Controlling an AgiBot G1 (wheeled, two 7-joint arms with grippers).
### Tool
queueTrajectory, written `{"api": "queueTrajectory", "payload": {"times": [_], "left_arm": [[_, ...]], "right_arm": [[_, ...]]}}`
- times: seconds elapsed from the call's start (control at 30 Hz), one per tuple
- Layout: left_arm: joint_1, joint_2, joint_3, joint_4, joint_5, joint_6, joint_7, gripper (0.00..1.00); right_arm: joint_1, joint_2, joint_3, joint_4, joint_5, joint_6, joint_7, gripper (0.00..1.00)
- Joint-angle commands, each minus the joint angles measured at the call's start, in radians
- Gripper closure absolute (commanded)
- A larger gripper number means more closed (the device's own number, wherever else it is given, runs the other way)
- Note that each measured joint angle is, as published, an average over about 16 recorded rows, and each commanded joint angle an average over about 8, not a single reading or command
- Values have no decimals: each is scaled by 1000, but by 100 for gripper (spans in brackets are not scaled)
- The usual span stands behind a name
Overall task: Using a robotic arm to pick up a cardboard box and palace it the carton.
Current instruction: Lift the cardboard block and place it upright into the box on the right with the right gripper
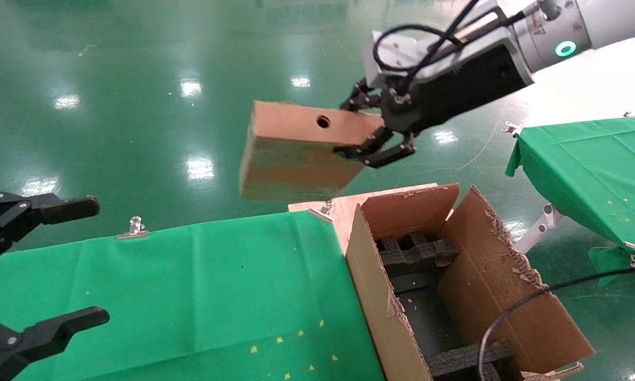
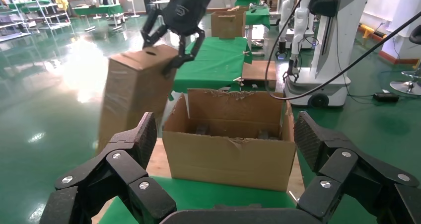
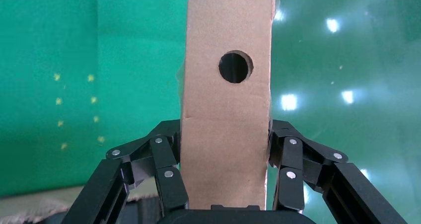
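Observation:
My right gripper point(image 1: 373, 127) on the white robotic arm point(image 1: 555, 32) is shut on one end of the small cardboard box point(image 1: 296, 151) with a round hole. It holds the box in the air, above and beyond the far left corner of the carton point(image 1: 481, 286). The box fills the middle of the right wrist view point(image 3: 226, 95), clamped between both fingers point(image 3: 166, 169). The carton stands open, with ragged flaps and black foam strips point(image 1: 415, 254) inside. In the left wrist view the box point(image 2: 134, 92) hangs to one side of the carton point(image 2: 228, 144). My left gripper point(image 1: 42, 264) is open and idle at the left edge.
A green-clothed table point(image 1: 190, 296) lies left of the carton, with metal clips point(image 1: 133, 228) on its far edge. A second green table point(image 1: 592, 164) stands at the right. A black cable point(image 1: 529, 301) crosses the carton's right flap. Green floor lies beyond.

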Motion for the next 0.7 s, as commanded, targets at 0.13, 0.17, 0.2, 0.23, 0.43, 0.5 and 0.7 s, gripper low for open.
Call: {"api": "queueTrajectory", "payload": {"times": [0.13, 0.17, 0.2, 0.23, 0.43, 0.5, 0.7], "left_arm": [[0, 0, 0, 0, 0, 0, 0, 0], [0, 0, 0, 0, 0, 0, 0, 0], [0, 0, 0, 0, 0, 0, 0, 0], [0, 0, 0, 0, 0, 0, 0, 0], [0, 0, 0, 0, 0, 0, 0, 0], [0, 0, 0, 0, 0, 0, 0, 0], [0, 0, 0, 0, 0, 0, 0, 0]], "right_arm": [[38, 38, -61, -30, 32, -3, -10, 100], [47, 54, -75, -30, 38, -4, -7, 100], [56, 72, -90, -29, 43, -5, -3, 100], [65, 90, -106, -25, 47, -5, 1, 100], [128, 218, -224, 36, 65, -8, 50, 100], [150, 264, -269, 66, 69, -8, 74, 100], [216, 398, -402, 171, 78, -6, 151, 100]]}}
